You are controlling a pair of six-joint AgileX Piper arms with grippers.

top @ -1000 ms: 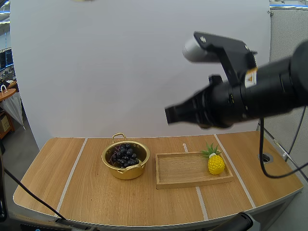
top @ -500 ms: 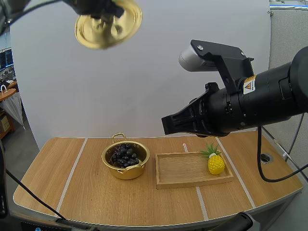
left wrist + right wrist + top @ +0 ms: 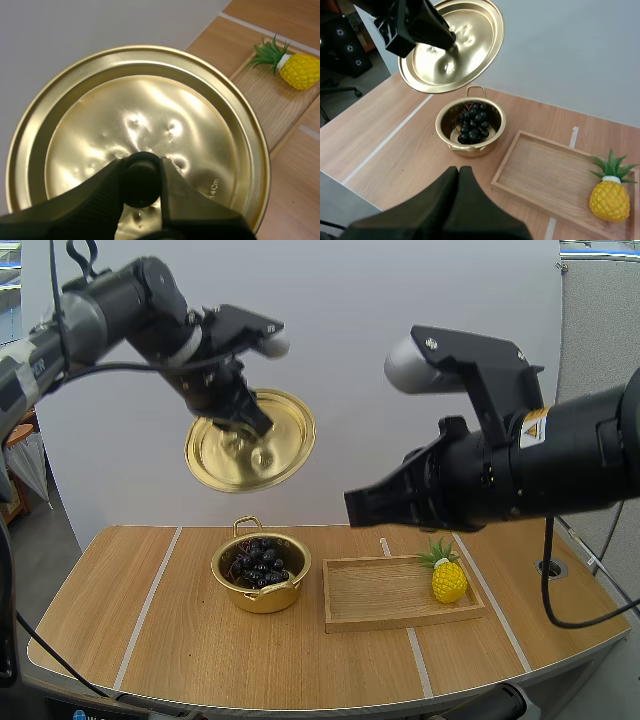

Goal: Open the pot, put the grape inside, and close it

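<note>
left gripper (image 3: 142,169) is pinching the small dark knob (image 3: 141,186) at the middle of the gold lid (image 3: 272,455), one finger on each side of it. it is holding the lid tilted in the air, well above the pot (image 3: 262,600) and slightly behind it. right gripper (image 3: 458,172) is hanging closed on nothing, its fingers lying together as one wedge, high over the table (image 3: 200,650) near the wooden tray (image 3: 385,600).

the pot is sitting open on the table just beside the tray, and the dark grapes (image 3: 260,562) are lying inside it, so closing looks like the step in hand. a toy pineapple (image 3: 448,580) is resting at the tray's far end, apart from the job.

the lid is looking like thin pressed metal, dimpled around the knob: probably light and stiff, but smooth and likely slippery on its face. the knob is the sensible place to hold it, since the rim is offering little for two fingers. hanging from that single point, it is likely free to swing or tip, so it is probably needing levelling and centring over the pot's rim, clear of the grapes, before being let go.
</note>
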